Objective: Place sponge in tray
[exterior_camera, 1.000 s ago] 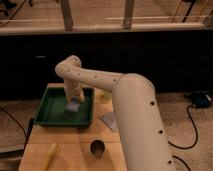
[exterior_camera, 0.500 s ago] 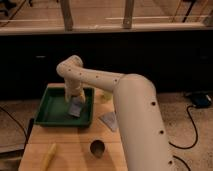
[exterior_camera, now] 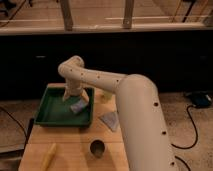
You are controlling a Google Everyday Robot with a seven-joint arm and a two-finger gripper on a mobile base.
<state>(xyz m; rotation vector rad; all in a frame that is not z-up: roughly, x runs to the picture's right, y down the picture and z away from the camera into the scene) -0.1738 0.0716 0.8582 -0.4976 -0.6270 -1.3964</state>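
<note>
A light wooden worktop (exterior_camera: 70,142) fills the lower left of the camera view. At its near left a long yellow object (exterior_camera: 48,155) lies on the wood, well apart from everything else.

Behind it sits the dark green tray (exterior_camera: 52,113), shallow and rectangular with a raised rim, resting flat on the worktop. The gripper (exterior_camera: 76,98) reaches down into the right half of the tray, hanging below the bent wrist of the arm. It is wide open, though the cream wrist casing blends with it. It does not have hold of anything.

The sponge (exterior_camera: 78,106), a small pale blue-grey block, is inside the tray near its right rim. It sits directly under the gripper and seems to touch its lower end. The sponge lies on the tray floor.

Right of the tray's near corner stands a small dark round container (exterior_camera: 96,148), seen from above. A flat grey triangular piece (exterior_camera: 110,120) lies just beside the tray's right rim. The thick cream arm (exterior_camera: 142,115) sweeps from the lower right up and across to the tray. On the floor at far right lies a dark cable (exterior_camera: 192,142).
</note>
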